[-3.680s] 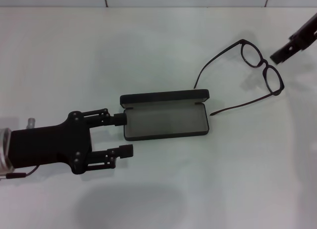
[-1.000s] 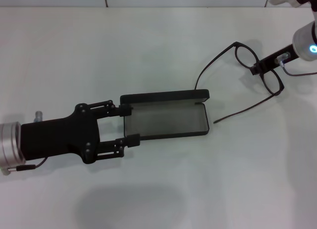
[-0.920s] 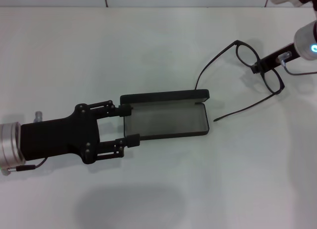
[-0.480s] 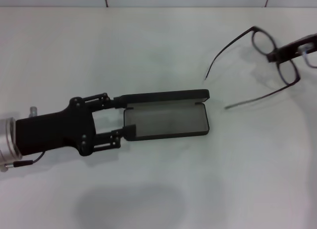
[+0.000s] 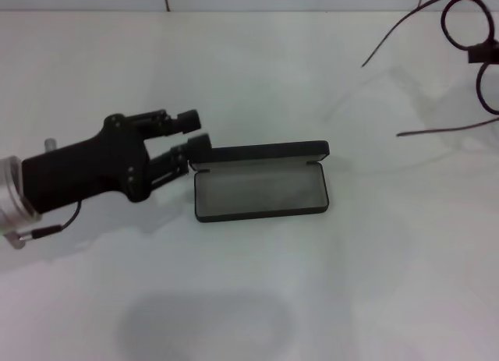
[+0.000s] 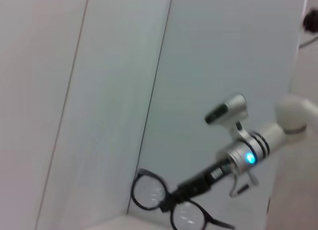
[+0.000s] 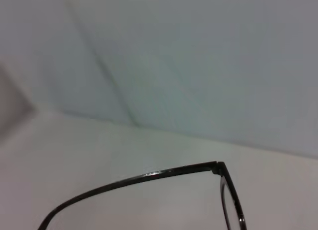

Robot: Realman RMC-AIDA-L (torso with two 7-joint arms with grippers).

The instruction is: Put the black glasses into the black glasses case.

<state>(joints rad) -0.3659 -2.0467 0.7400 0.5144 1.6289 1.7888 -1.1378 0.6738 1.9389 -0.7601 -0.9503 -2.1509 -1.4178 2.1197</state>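
Black glasses [image 5: 468, 57]: held up at the far right, clear of the tabletop [image 5: 257, 299], temple arms unfolded and trailing toward the left; their shadow falls on the surface below them.
Right tool [image 6: 171, 194]: pinched on the bridge of the glasses, between the two lenses, as the left wrist view shows; in the head view only a small dark piece of it shows at the frame, at the right edge.
Black glasses case [image 5: 261, 183]: lying open in the middle of the tabletop, lid standing along its far side, grey lining bare and nothing inside.
Left tool [image 5: 191, 131]: raised just beside the left end of the case, at its far-left corner, fingers narrowly parted and gripping nothing; whether it touches the lid I cannot tell.
Step in hand: by my reading, the carry, with the glasses picked up and the case ready to receive them.
Next move calls for: bringing the glasses leftward and nearer until they hang over the open tray, lined up with its long side, then lowering them. The unfolded temple arms look likely to overhang or catch the rim, so they need care.
Risk: a thin bridge in a pinch grip may swivel on the way.
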